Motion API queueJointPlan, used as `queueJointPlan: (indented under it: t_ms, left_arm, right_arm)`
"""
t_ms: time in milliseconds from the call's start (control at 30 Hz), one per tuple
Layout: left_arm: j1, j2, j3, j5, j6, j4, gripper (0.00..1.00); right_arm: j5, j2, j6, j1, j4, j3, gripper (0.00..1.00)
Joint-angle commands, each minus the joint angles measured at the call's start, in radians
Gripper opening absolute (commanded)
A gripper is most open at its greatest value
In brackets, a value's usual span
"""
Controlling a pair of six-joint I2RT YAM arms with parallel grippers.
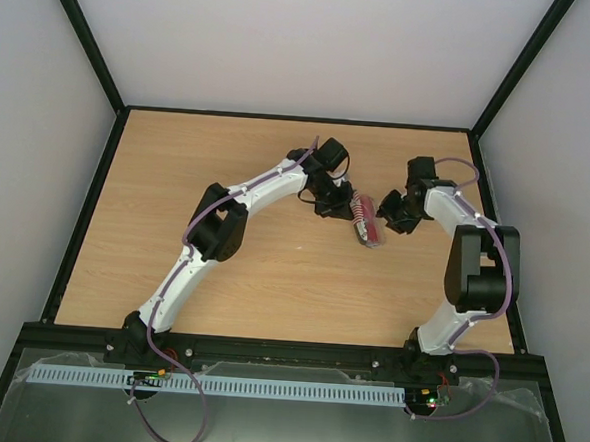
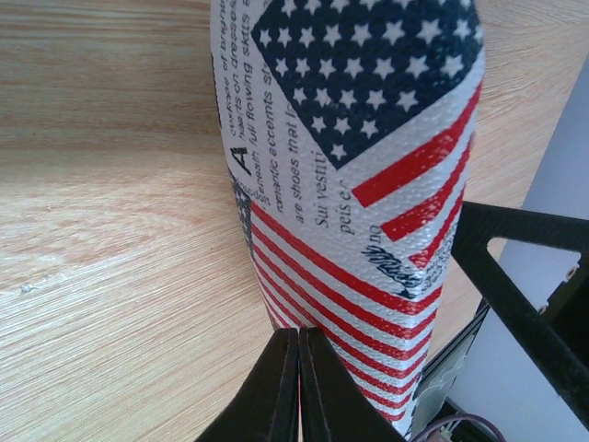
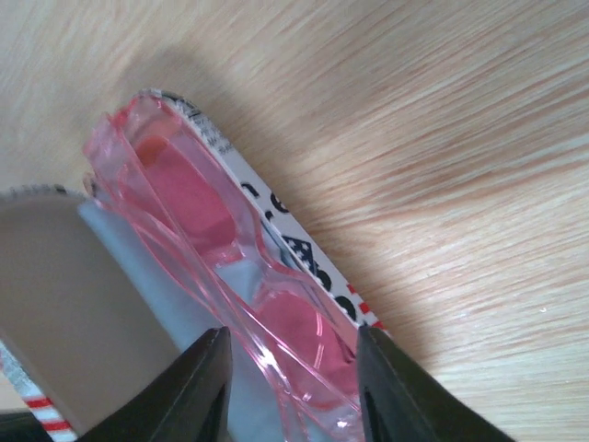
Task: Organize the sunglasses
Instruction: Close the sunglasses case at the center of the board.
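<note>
1. We're seating translucent pink plastic sunglasses (image 3: 198, 198), lower left of right-wrist view, into oval flag-print case (image 2: 368, 184); right gripper (image 3: 290, 364) pinching them.
2. Left gripper (image 2: 299, 373) pressed together, apparently bracing case.
3. Next prob. calling for release, then lid closing.

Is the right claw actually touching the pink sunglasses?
Touching. The right wrist view shows the right claw pinching the sunglasses by the frame from both sides, with no gap.

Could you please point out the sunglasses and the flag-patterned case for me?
sunglasses (image 3: 184, 198), right wrist view, on the upper pink lens.
flag-patterned case (image 2: 368, 64), left wrist view, on its starred blue field.
</note>
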Motion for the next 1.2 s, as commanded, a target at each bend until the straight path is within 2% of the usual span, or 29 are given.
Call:
queueJointPlan:
  t_ms: [0,33,100,167,200,433,533,833,1167]
  left_arm:
    - [-0.001,0.006,0.001,0.03,-0.036,0.028,0.03]
    - [-0.001,0.007,0.005,0.036,-0.045,0.035,0.03]
    - [0.001,0.011,0.017,0.041,-0.056,0.038,0.03]
    - [0.002,0.009,0.018,0.043,-0.061,0.038,0.03]
    - [0.003,0.007,0.018,0.044,-0.061,0.038,0.03]
    - [0.01,0.006,0.019,0.053,-0.1,0.067,0.04]
    - [0.008,0.013,0.02,0.057,-0.119,0.084,0.04]
    - [-0.014,0.063,0.051,0.074,-0.162,0.119,0.04]
    - [-0.019,0.09,0.004,0.055,-0.108,0.085,0.04]
  right_arm:
    - [-0.041,-0.015,-0.018,-0.015,0.06,-0.015,0.49]
    - [-0.043,-0.001,-0.012,-0.019,0.073,-0.014,0.53]
    - [-0.047,0.028,0.011,-0.035,0.092,-0.016,0.52]
    - [-0.044,0.047,0.039,-0.055,0.113,-0.023,0.38]
    - [-0.044,0.051,0.049,-0.07,0.125,-0.028,0.34]
    - [-0.058,0.168,0.052,-0.08,0.1,0.026,0.22]
    - [-0.105,0.209,0.031,-0.065,0.105,0.044,0.21]
    - [-0.113,0.218,0.027,0.016,0.101,0.043,0.19]
    - [-0.148,0.165,0.06,0.052,0.142,-0.063,0.16]
